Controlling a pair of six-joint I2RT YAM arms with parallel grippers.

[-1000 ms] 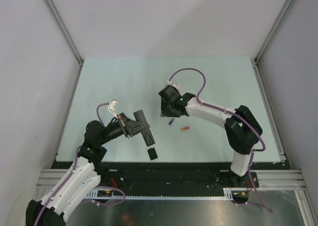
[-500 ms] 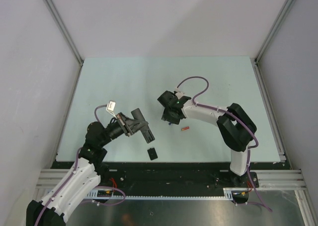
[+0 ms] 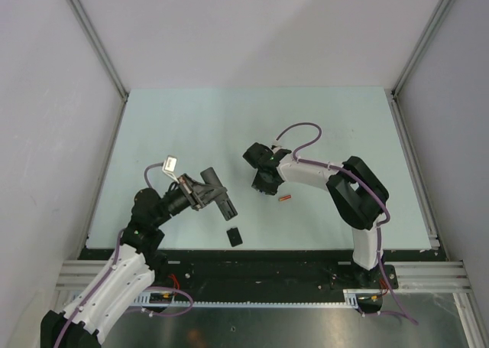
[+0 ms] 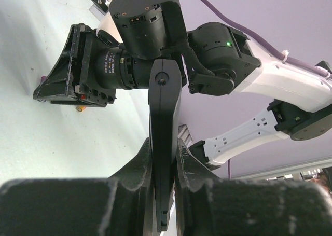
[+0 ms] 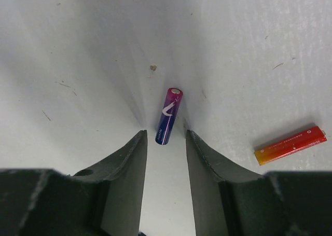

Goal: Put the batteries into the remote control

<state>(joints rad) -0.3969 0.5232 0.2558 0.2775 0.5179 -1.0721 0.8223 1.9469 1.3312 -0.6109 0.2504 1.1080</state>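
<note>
Right gripper (image 5: pixel 165 142) straddles the blue-purple battery (image 5: pixel 169 115) on the table (image 5: pixel 78 49), jaws apart and not yet pinching. The red-orange battery (image 5: pixel 290 144) lies nearby. Left gripper (image 4: pixel 163 155) clamps the remote control (image 4: pixel 165 96) aloft, seemingly with neither battery loaded.

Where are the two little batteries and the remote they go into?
purple battery (image 5: pixel 168 115), right wrist view, middle of its body.
red-orange battery (image 5: pixel 290 144), right wrist view, middle of its body.
remote control (image 4: pixel 164 122), left wrist view, middle of its narrow edge.

Your enclosed workcell
You see a pale green desk (image 3: pixel 191 126) boxed by plain grey walls (image 3: pixel 252 27) (aluminium posts (image 3: pixel 93 38) at corners).
</note>
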